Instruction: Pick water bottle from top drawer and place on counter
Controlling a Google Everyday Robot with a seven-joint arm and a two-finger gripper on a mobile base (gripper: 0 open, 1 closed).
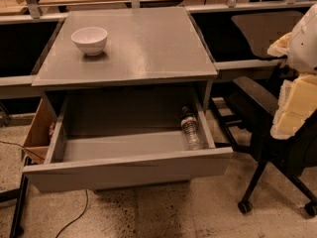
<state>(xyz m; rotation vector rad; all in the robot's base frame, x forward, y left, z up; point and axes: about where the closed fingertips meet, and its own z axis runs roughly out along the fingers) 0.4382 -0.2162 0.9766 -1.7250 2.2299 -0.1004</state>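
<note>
No text, brand, number or sign can be read anywhere in the scene. No lettering can be made out on the water bottle lying at the right end of the open top drawer. The pale end effector at the right edge shows no legible marking.

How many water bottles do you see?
1. The water bottle lies against the right wall of the open top drawer; the gripper hangs off to the right, by the chair. Its front panel may hide others.
</note>
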